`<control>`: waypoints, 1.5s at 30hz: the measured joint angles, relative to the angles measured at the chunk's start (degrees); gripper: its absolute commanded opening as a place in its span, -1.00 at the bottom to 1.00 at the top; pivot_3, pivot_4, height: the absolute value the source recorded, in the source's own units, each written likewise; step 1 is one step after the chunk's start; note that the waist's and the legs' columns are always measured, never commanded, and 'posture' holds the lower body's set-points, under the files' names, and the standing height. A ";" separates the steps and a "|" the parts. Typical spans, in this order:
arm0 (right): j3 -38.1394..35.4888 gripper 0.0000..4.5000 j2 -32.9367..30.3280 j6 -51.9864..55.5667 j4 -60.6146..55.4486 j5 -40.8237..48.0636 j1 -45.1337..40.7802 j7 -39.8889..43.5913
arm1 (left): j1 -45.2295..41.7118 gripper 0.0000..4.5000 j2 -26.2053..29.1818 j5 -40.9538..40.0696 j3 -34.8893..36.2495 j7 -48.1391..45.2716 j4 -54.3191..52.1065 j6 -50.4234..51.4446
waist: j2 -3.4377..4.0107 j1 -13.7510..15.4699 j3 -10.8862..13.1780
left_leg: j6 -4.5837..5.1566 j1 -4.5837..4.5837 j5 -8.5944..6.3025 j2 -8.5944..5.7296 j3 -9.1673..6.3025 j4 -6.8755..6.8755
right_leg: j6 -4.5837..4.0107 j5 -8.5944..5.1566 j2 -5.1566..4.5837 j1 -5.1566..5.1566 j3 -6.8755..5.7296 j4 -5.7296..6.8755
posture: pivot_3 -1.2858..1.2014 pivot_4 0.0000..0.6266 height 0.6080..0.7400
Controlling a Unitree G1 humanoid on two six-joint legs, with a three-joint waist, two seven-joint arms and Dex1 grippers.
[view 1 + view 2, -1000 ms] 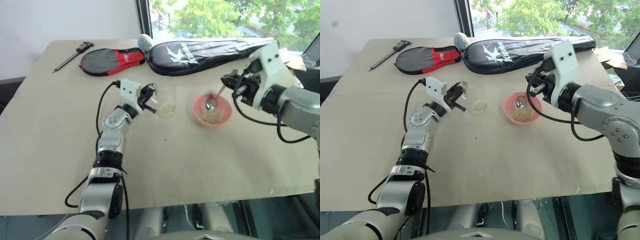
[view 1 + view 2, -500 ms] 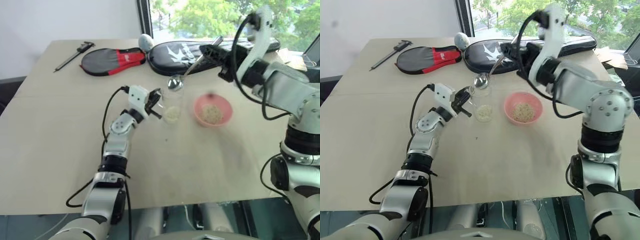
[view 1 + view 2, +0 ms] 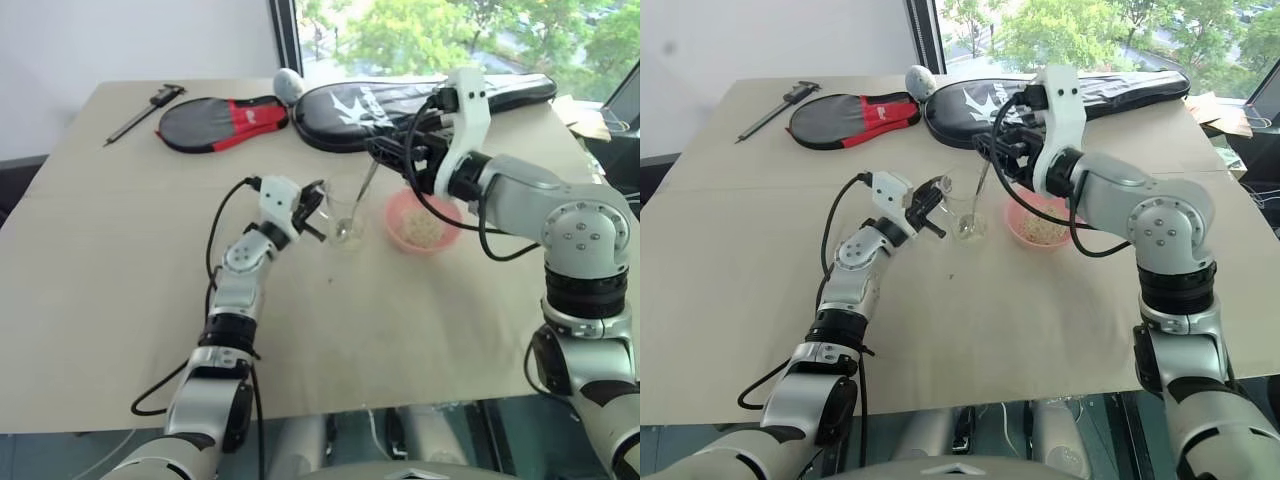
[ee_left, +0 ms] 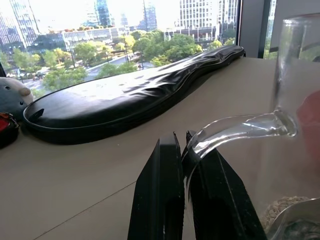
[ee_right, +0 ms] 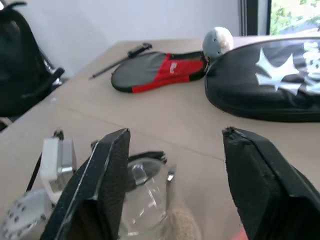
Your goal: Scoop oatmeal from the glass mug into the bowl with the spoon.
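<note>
The glass mug [image 3: 344,208] stands mid-table with a little oatmeal [image 4: 278,209] at its bottom. My left gripper [image 3: 312,204] is shut on its clear handle [image 4: 235,127]. The spoon [image 3: 362,195] stands in the mug, its small oval end down and its handle leaning up to the right. My right gripper [image 3: 386,150] hovers just above the mug; in the right wrist view its fingers [image 5: 107,165] are wide apart with nothing between them. The pink bowl [image 3: 447,214], partly behind my right arm, sits right of the mug and holds oatmeal [image 3: 420,230].
A long black racket cover [image 3: 420,95] and a red-and-black cover [image 3: 225,120] lie along the far side. A small grey ball-like object [image 3: 290,82] sits between them. A dark caliper [image 3: 145,110] lies at the far left. Bare table stretches toward the near edge.
My right gripper carried the spoon from the bowl up and over to the mug, lowered it in, and opened. The left gripper kept its hold on the mug handle.
</note>
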 measured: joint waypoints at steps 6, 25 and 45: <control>-1.92 0.22 0.76 -0.58 0.25 -2.47 -0.57 1.19 | 0.14 -0.08 -0.03 -0.99 0.86 -0.12 0.23 -0.65 | 0.02 -0.15 -0.01 | 0.00 0.03 0.00 0.00 0.01 -0.01 | 0.00 0.00 0.01 0.00 0.02 0.02 | 0.03 -0.52 1.00; -6.59 0.22 -2.45 1.60 -9.98 -2.77 9.80 4.31 | 11.26 0.15 5.85 -3.65 0.88 -5.42 -16.07 8.27 | 0.01 0.28 -0.04 | 0.02 0.00 -0.02 0.01 -0.10 -0.03 | 0.00 0.00 -0.02 0.06 -0.03 -0.09 | 0.03 -0.52 1.00; -17.11 0.98 -9.24 -40.34 -19.40 -27.18 80.68 46.97 | 45.32 0.99 17.18 -7.51 4.36 -7.45 -44.43 23.75 | 0.33 0.30 0.02 | 0.40 2.12 -0.28 0.14 0.03 -0.26 | -0.22 -0.15 -0.30 2.00 0.03 -0.29 | 0.03 -0.52 1.00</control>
